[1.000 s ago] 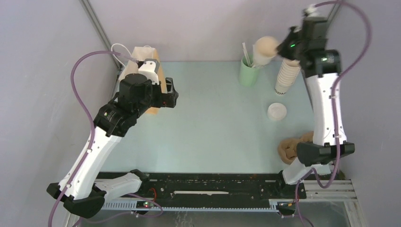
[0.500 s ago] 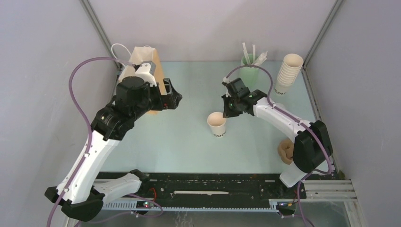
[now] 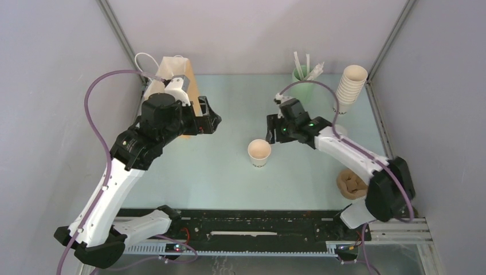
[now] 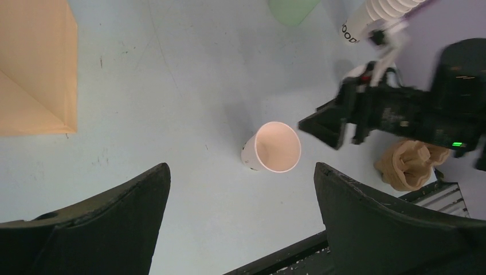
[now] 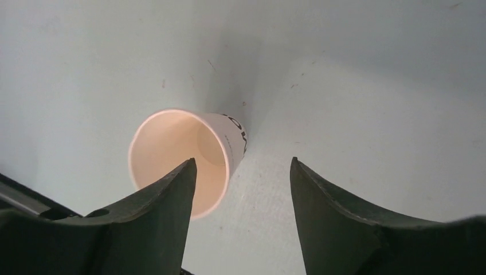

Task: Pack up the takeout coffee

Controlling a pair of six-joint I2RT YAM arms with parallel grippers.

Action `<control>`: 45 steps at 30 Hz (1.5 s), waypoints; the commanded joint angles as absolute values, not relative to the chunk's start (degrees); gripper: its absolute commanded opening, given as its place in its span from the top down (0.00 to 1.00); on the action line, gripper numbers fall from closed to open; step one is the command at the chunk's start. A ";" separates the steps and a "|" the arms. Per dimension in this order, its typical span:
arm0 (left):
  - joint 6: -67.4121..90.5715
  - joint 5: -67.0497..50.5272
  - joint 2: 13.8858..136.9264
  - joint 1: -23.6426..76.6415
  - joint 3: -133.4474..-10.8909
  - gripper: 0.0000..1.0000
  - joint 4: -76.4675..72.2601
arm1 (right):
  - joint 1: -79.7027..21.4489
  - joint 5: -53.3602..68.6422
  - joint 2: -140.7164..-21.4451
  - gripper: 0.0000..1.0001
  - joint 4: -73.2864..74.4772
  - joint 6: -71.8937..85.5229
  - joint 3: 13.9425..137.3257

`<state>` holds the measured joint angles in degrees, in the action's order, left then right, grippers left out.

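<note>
- Top external: the right gripper (image 3: pixel 271 131) is holding its jaws apart on nothing, the lidless paper cup (image 3: pixel 259 152) standing on the surface (image 3: pixel 229 177) just off their tips; the left gripper (image 3: pixel 212 116) is hovering, jaws wide.
- Left wrist: the cup is showing ahead, between the wide jaws.
- Right wrist: the cup is standing below one jaw's tip, ungripped.

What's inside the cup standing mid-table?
Nothing shows: the cup is lidless, its inner wall and part of its floor bare. In the right wrist view a finger of the right gripper covers the near rim.
</note>
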<state>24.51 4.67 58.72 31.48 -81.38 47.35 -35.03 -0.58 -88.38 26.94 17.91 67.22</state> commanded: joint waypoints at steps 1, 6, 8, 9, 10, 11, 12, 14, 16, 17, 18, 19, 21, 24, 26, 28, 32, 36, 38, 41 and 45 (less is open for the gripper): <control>23.99 3.60 58.14 31.72 -81.21 0.00 47.05 | -30.96 -0.61 -75.17 0.29 33.24 20.14 69.60; 23.29 2.67 58.39 31.75 -81.19 0.00 47.18 | -13.57 -0.63 -72.31 0.31 41.42 19.46 69.07; 22.33 2.35 58.45 31.73 -81.36 0.00 47.55 | -6.08 -0.70 -75.18 0.34 41.58 17.99 68.96; 21.87 2.22 58.52 31.73 -81.55 0.00 47.93 | -2.68 -0.93 -76.81 0.35 41.32 17.67 68.97; 21.31 2.20 58.61 31.73 -81.73 0.00 48.35 | 0.19 -1.04 -78.74 0.36 40.57 17.34 68.91; 20.78 2.20 58.56 31.73 -81.85 0.00 48.76 | 3.06 -1.16 -80.53 0.37 39.89 17.05 68.91; 20.42 2.34 58.49 31.72 -81.83 0.00 49.05 | 5.83 -1.93 -82.52 0.39 39.13 16.95 68.92; 19.62 2.56 58.27 31.73 -81.70 0.00 49.27 | 9.26 -1.60 -86.61 0.44 37.53 16.57 68.95; 18.82 2.47 58.12 31.81 -81.68 0.00 49.44 | 11.38 -1.97 -89.58 0.49 36.97 15.96 69.73; 18.52 2.39 57.96 31.82 -81.54 0.00 49.40 | 11.97 -2.83 -90.65 0.49 36.78 15.65 70.12; 18.28 2.37 57.80 31.82 -81.42 0.00 49.33 | 12.53 -3.15 -91.69 0.50 36.47 15.38 70.40; 17.93 2.43 57.59 31.82 -81.13 0.00 49.24 | 13.17 -2.93 -92.58 0.52 36.31 15.30 70.69; 17.48 2.77 57.21 31.95 -80.67 0.00 49.14 | 14.10 -1.43 -94.62 0.53 35.77 15.29 71.26; 16.46 3.52 57.00 32.83 -80.31 0.00 49.10 | 14.07 -0.89 -96.68 0.54 35.37 15.29 72.27; 15.68 4.28 57.04 33.46 -80.30 0.00 49.30 | 14.06 -1.33 -97.67 0.54 35.48 15.31 72.98; 15.05 5.09 57.08 34.01 -80.34 0.00 49.37 | 14.06 -1.49 -98.60 0.58 35.68 15.20 73.93; 14.60 5.53 57.21 34.61 -80.26 0.00 49.26 | 13.74 -1.99 -100.34 0.65 36.24 14.95 75.64; 14.29 5.66 57.45 34.97 -80.25 0.00 49.14 | 13.37 -2.91 -101.52 0.67 36.40 14.45 76.38; 14.20 5.71 57.48 35.11 -80.23 0.00 49.14 | 13.23 -2.94 -101.80 0.67 36.29 14.29 76.43; 14.08 5.71 57.62 35.31 -80.28 0.00 49.07 | 13.10 -3.14 -102.49 0.68 36.10 14.15 76.40; 13.76 5.95 57.70 35.59 -80.51 0.00 49.13 | 12.84 -3.25 -102.92 0.68 35.83 13.89 76.40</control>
